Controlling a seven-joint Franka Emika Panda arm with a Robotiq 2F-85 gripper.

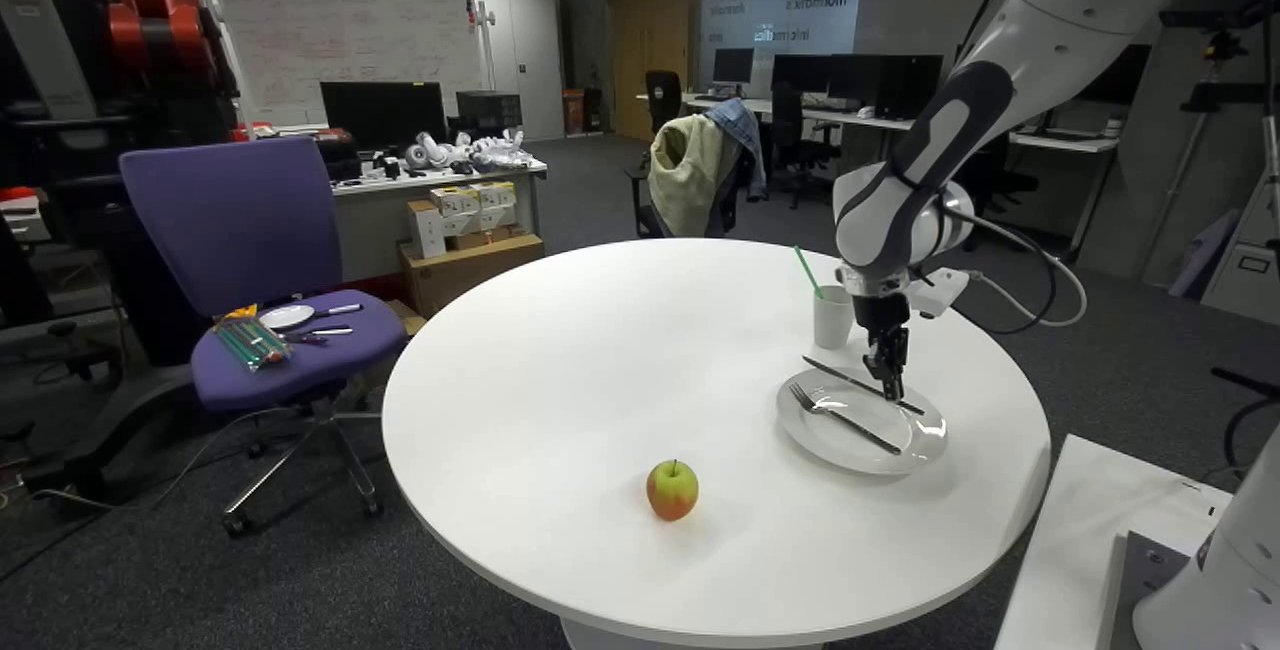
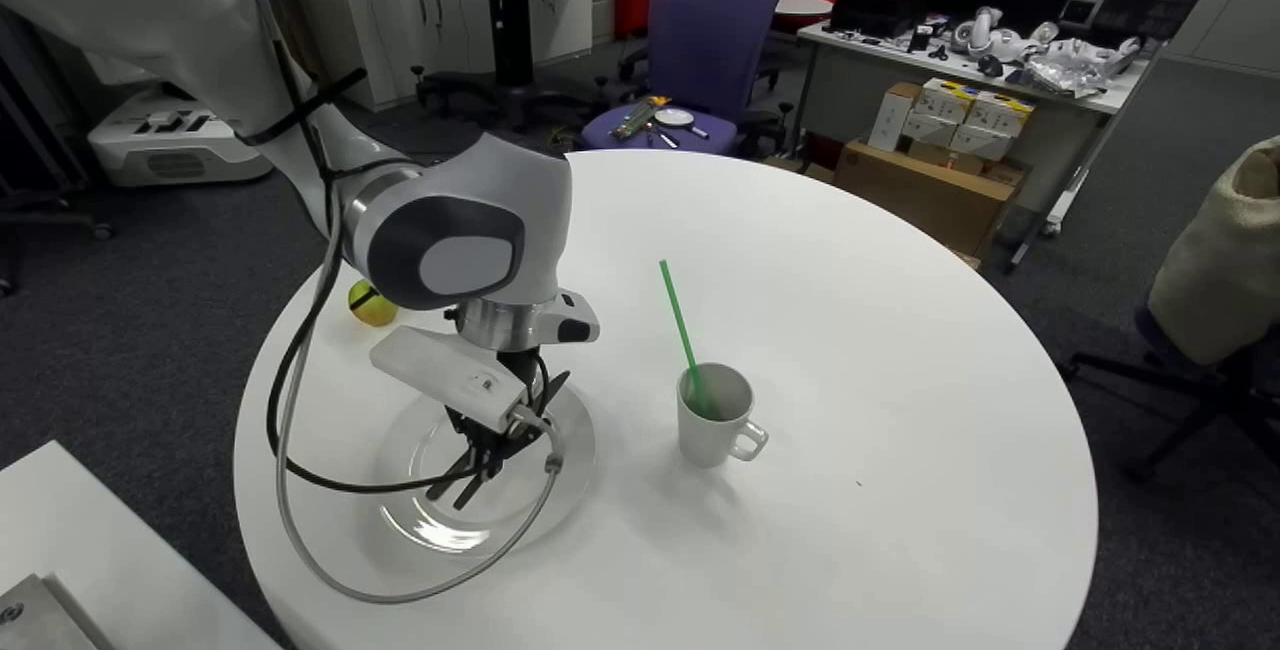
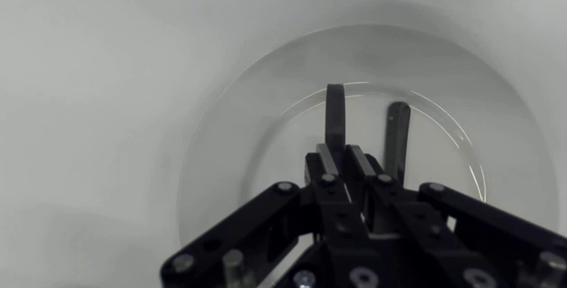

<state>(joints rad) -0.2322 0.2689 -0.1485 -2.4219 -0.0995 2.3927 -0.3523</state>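
My gripper (image 3: pixel 340 149) points down over the white plate (image 3: pixel 212 181), its fingers shut around the dark handle of a knife (image 3: pixel 335 113). The blade of that knife (image 1: pixel 840 373) reaches over the plate's rim in an exterior view. Whether the knife touches the plate or hangs slightly above it, I cannot tell. Beside it on the plate lies a fork (image 1: pixel 845 418); in the wrist view its dark handle is right of the knife, close to the right finger. The arm and cables partly cover the plate (image 2: pixel 570 430) and cutlery in an exterior view.
A white mug (image 2: pixel 712 430) holding a green straw (image 2: pixel 678 315) stands near the plate. An apple (image 1: pixel 672 492) sits on the round white table (image 1: pixel 560 350). A purple chair (image 1: pixel 235 220) carries several items. A white side table (image 1: pixel 1090 500) is at the robot's base.
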